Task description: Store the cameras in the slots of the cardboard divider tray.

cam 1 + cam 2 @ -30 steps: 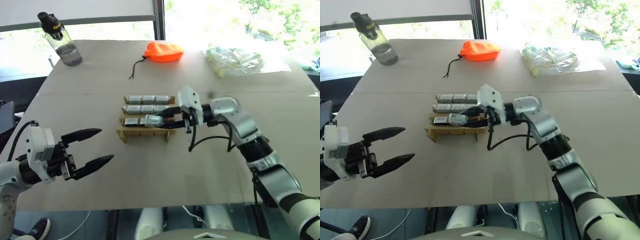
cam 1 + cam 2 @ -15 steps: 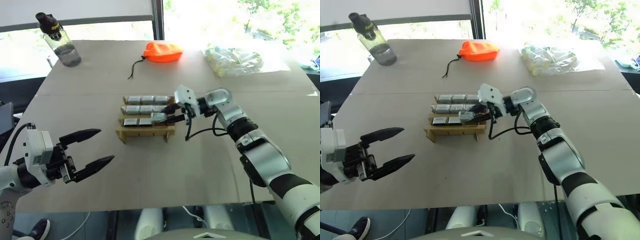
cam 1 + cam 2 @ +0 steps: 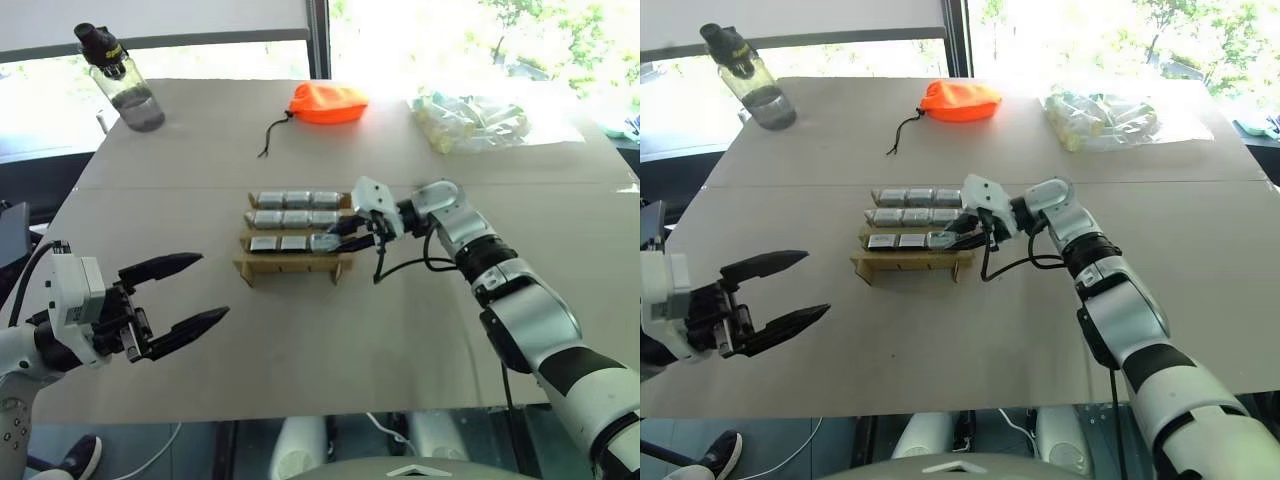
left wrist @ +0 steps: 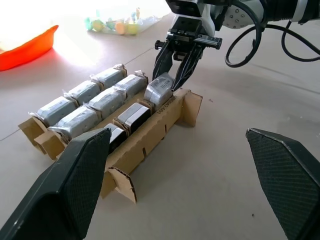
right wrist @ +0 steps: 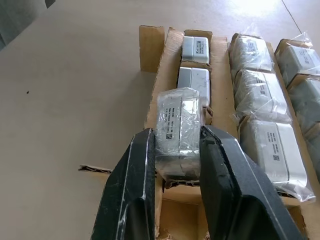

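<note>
Far left, a clear water bottle (image 3: 120, 80) with a black cap stands at the table's (image 3: 300, 340) back corner; there's some yellow print near the cap but I can't read it. Nearer on that side, the left gripper (image 3: 190, 293) hovers over bare table with its two black fingers spread wide, holding nothing, well apart from everything else.

Middle of the table is the cardboard divider tray (image 3: 292, 266), tan corrugated card with raw edges and three rows of three slots. The two back rows are full: six cameras (image 3: 295, 208), small silver-grey blocks, each in crinkly clear wrap. The near row has two more sitting in its left and middle slots. Those two look unwrapped from the right wrist view, pale grey with a darker side.

The ninth camera (image 5: 177, 130) is at the near row's right-hand slot, pinched between the right gripper's (image 5: 176, 165) fingers, which are closed tight on its sides. It's partly down in the slot, top half standing above the cardboard. It's wrapped too, and has a white sticker with tiny black print and what might be a code square; too small to read. Neighbouring cameras carry similar stickers.

Behind the tray lies an orange fabric pouch (image 3: 327, 103) with a dark drawstring. Far right at the back is a clear plastic bag (image 3: 470, 120) of pale items.
</note>
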{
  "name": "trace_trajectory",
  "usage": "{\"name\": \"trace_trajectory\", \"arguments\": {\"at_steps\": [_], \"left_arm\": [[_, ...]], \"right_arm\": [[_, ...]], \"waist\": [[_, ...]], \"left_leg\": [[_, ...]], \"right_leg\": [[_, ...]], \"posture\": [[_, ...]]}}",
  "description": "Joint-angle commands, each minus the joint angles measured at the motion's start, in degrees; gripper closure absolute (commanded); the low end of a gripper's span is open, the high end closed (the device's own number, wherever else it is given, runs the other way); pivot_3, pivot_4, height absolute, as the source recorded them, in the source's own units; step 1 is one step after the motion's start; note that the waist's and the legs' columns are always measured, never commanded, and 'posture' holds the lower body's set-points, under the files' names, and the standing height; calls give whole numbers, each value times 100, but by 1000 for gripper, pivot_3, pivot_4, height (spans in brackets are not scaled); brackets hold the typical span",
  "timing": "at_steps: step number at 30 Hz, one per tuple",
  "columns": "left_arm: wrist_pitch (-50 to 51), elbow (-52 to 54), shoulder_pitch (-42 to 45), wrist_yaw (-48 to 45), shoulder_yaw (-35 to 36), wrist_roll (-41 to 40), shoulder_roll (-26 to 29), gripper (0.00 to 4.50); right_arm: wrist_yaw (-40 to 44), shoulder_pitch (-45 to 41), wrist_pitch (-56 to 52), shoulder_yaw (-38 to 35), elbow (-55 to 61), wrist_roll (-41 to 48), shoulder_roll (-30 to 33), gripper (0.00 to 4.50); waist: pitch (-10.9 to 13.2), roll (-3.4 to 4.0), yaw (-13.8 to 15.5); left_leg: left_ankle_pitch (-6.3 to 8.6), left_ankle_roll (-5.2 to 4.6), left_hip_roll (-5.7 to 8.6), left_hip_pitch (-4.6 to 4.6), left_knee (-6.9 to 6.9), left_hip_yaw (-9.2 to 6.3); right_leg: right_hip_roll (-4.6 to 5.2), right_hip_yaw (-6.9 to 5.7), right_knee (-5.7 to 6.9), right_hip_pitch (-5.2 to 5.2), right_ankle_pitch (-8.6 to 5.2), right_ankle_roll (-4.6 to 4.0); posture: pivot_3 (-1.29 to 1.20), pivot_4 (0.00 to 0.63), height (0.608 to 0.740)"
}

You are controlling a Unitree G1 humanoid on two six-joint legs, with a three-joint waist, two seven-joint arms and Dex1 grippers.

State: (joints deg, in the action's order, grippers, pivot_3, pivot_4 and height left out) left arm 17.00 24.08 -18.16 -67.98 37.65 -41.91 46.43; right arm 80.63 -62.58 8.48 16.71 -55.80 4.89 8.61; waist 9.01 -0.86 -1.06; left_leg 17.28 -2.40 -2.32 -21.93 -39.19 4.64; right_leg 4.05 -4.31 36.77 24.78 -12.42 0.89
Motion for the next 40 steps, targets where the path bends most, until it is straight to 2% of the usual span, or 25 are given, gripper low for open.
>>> {"name": "trace_trajectory", "arguments": {"at_steps": [1, 2, 6, 11, 13, 17, 22, 25, 28, 36, 40], "left_arm": [[-18, 54, 20, -48, 27, -61, 64, 0], [-12, 61, 19, -49, 26, -62, 62, 0], [6, 110, -29, -56, 39, -70, 35, 0], [40, 467, -320, 60, -50, -194, -242, 0], [-16, 667, -432, 217, -281, -172, -499, 0], [43, 1146, -851, 847, -938, 141, -1071, 0], [-401, 1147, -1245, 1841, -1753, 1432, -1664, 0], [-577, 1000, -1124, 2571, -1967, 1879, -2170, 0], [-670, 890, -1177, 2730, -2220, 2026, -2348, 0], [-1319, 212, -1039, 2607, -2484, 2331, -2242, 0], [-1560, 58, -968, 2556, -2570, 2380, -2211, 0]], "right_arm": [[69, -133, -209, -164, 63, 13, 13, 2502], [27, -129, -201, -226, 95, 53, 7, 2096], [259, -45, -457, -397, 519, 259, 150, 21], [585, 493, -1132, -611, 1715, 664, 657, 21], [574, 952, -1451, -768, 2438, 897, 964, 21], [-57, 2316, -2100, -1232, 4211, 1305, 1534, 21], [-1236, 4180, -2771, -1924, 6022, 1673, 1871, 21], [-1909, 5268, -2514, -2298, 6344, 1509, 1858, 21], [-2373, 6055, -2108, -2699, 6324, 1502, 1805, 21], [-2913, 7497, -1134, -3093, 6582, 1488, 1668, 21], [-3158, 7840, -1003, -3079, 6741, 1547, 1548, 21]], "waist": [[0, 0, 0], [0, 0, -4], [2, 3, -15], [2, 2, -5], [2, 2, 16], [0, 1, 51], [2, 9, 34], [-2, 3, 52], [-8, -4, 62], [-17, -12, 94], [-17, -12, 106]], "left_leg": [[0, 0, 0, 0, 0, -1], [0, 0, 0, -1, 0, -2], [0, 0, -1, -2, 0, -1], [0, 0, -1, -6, 1, -3], [1, 0, 0, -6, 0, -4], [2, -1, 1, -5, 1, -22], [2, -1, 0, 2, 2, -21], [13, -22, 1, 9, 2, -24], [14, -36, 1, 15, -8, -15], [17, -39, -3, 17, -4, -6], [17, -39, -6, 18, -1, -5]], "right_leg": [[0, 0, 0, 0, 0, 0], [0, -2, 0, 0, 0, 0], [-1, -1, 0, 1, 0, 0], [5, -1, -5, 0, 0, 1], [7, -1, -7, 0, 0, 1], [19, 0, -15, -15, 0, 0], [10, 4, -11, -15, 0, 0], [-3, 9, -4, -21, -2, -1], [-11, 20, -2, -21, -4, -1], [-24, 23, -3, -17, -4, 1], [-27, 26, -4, -17, -7, 4]], "posture": [[0, 150, 740], [0, 150, 740], [0, 150, 740], [0, 150, 740], [0, 150, 740], [0, 150, 740], [0, 150, 740], [0, 150, 740], [0, 150, 740], [0, 150, 740], [0, 150, 740]]}}
